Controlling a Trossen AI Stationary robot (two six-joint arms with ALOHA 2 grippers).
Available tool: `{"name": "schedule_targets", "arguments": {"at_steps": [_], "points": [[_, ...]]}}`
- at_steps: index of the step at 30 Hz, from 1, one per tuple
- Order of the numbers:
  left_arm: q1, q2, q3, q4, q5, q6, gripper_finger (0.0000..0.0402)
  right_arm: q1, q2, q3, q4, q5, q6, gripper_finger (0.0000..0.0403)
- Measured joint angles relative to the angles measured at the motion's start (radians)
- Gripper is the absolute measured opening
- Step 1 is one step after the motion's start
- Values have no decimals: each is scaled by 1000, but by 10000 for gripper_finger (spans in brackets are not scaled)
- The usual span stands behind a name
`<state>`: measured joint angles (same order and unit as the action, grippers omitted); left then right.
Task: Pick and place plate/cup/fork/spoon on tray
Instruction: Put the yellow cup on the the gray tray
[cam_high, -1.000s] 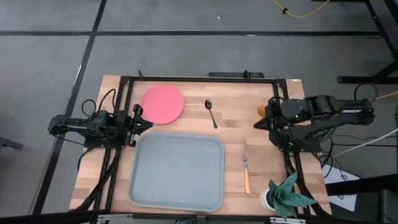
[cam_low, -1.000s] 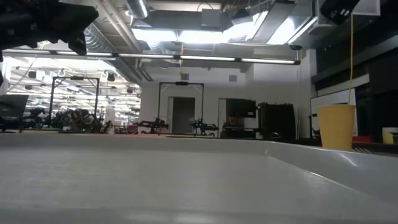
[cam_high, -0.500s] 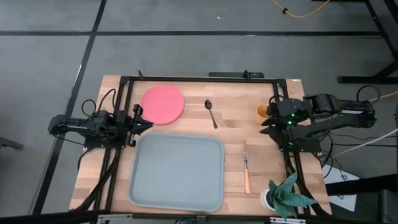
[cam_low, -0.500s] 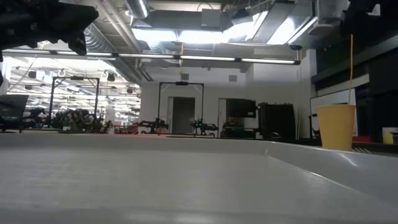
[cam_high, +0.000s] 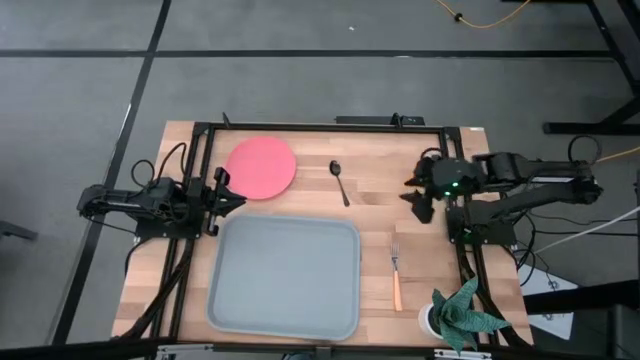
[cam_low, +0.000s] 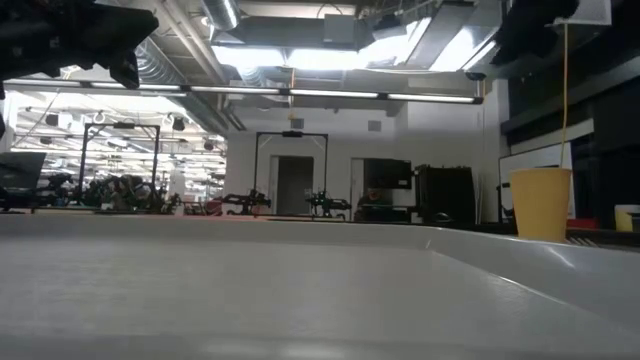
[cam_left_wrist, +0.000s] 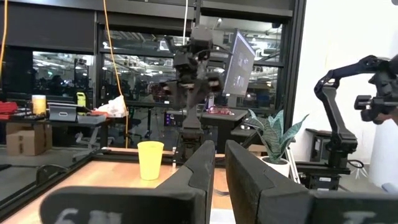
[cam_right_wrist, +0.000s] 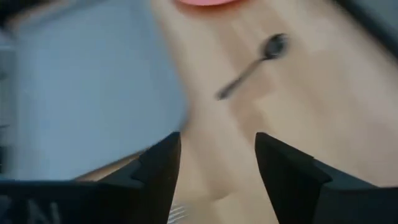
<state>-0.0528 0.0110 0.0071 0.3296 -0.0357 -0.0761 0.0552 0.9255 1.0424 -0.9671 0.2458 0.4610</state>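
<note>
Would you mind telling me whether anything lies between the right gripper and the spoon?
Nothing visible does. The right gripper, fingers open, hangs over bare wood beside the spoon, and only tabletop lies between them. The fork lies off that line, nearer the front edge, and the tray sits beside it.

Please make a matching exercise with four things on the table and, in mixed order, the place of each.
Things:
1. flat round coral-pink plate
2. small dark spoon
3. orange-handled fork with metal tines
4. large light grey rectangular tray

Places:
A. between the tray and the potted plant
B. near edge of the table, in the middle
C. far left corner, near the left gripper
D. far side, right of the plate

Pairs: 1-C, 2-D, 3-A, 4-B
</note>
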Motion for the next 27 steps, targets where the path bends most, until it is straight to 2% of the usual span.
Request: {"name": "schedule_targets", "arguments": {"at_steps": [3, 5, 9, 16, 23, 27], "points": [[0, 0, 0, 0, 0, 0, 32, -12, 60, 0, -2, 98, -10, 211], [0, 0, 0, 0, 0, 0, 32, -24, 94, 0, -7, 119, -21, 211], [0, 0, 0, 0, 0, 0, 32, -50, 151, 0, -92, 126, -12, 211], [0, 0, 0, 0, 0, 0, 32, -108, 205, 0, -320, 128, 133, 211], [0, 0, 0, 0, 0, 0, 32, -208, 202, 0, -377, 125, 90, 211], [0, 0, 0, 0, 0, 0, 32, -282, 202, 0, -378, 85, 59, 211]]}}
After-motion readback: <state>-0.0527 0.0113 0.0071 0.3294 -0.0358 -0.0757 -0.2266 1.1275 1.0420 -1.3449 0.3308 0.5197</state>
